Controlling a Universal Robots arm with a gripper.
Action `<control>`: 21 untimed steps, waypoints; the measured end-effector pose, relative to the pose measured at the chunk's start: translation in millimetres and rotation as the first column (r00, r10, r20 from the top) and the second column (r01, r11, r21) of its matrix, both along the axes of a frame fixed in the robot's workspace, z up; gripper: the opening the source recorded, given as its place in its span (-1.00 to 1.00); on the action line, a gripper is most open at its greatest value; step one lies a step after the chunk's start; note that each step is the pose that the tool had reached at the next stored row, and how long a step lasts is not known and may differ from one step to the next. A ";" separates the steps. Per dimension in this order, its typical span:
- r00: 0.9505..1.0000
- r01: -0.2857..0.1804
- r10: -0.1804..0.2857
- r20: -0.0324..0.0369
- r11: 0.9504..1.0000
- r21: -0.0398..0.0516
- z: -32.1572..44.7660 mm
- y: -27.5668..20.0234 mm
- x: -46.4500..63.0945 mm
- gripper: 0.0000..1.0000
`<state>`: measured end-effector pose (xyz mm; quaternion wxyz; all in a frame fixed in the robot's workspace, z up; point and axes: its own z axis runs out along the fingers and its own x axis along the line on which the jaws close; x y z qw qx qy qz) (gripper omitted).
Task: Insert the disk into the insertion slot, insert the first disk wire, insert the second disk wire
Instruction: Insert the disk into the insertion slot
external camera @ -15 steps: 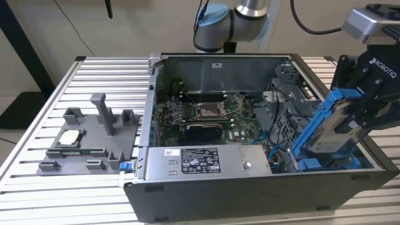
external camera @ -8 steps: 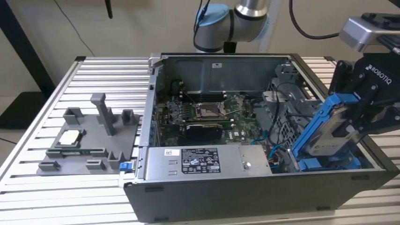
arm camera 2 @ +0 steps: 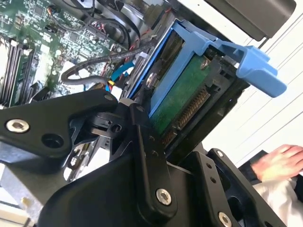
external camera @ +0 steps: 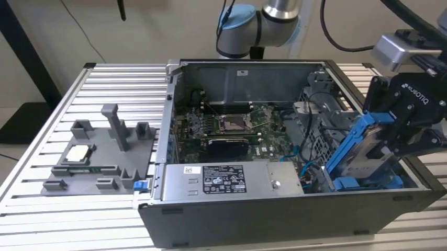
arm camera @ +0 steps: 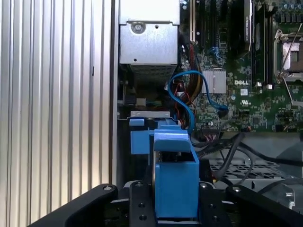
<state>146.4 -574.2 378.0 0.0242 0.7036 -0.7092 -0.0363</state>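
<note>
In the exterior view, an open grey steel computer case lies on a ribbed aluminium table. On the exterior view's right, the matte black gripper is clamped on the disk, a flat silver drive in a glossy blue plastic carrier. The disk is tilted. Its lower end dips into the case at the insertion slot, a grey perforated bay beside the boxy, labelled power-supply box. How deep it sits cannot be told. A green motherboard with a square socket fills the case floor. A grey moulded fixture plate with upright posts lies on the table to the exterior view's left.

The second wrist view adds the disk's underside: a green circuit board with a row of gold connector pins, edged by the blue frame and a flared blue handle. The gripper's bolted black links press in from both sides. A person's hand rests at the edge, with pale cloth just beside it.

The first wrist view looks along the carrier's edge. The disk is a blue block pinched between the gripper's two black fingers. Past it are a looping blue cable, black cables, the power-supply box's bright metal end, the motherboard and the table's ribs.
</note>
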 end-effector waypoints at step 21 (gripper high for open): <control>1.000 0.000 0.000 0.000 1.000 0.000 12.5 2.8 -2.4 -0.18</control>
